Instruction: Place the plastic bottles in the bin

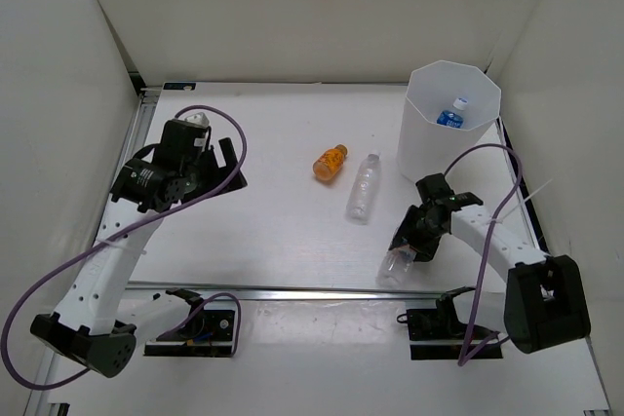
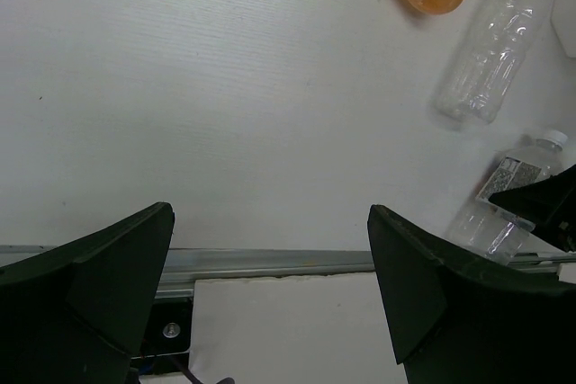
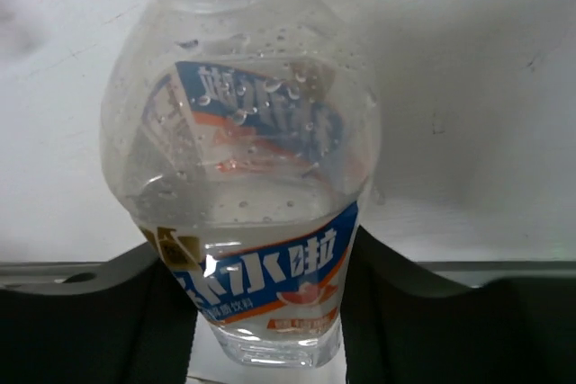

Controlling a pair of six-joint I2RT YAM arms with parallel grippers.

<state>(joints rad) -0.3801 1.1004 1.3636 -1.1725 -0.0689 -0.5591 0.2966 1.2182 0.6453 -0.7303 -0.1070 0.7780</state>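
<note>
Right gripper (image 1: 413,244) pinches labelled bottle (image 3: 243,222) near the surface's (image 1: 263,231) front edge. Left gripper (image 2: 270,222) spread, empty. Blue-labelled bottle (image 1: 451,116) inside bin (image 1: 429,148). Orange bottle (image 1: 330,163) and clear bottle (image 1: 364,187) lie mid-surface.

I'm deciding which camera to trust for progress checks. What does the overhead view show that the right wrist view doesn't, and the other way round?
Overhead only: the bin with a blue-labelled bottle inside, the orange bottle and the clear bottle lying on the table. Right wrist only: the droplets and label print on the labelled bottle. Both: the right gripper shut on that bottle.
</note>
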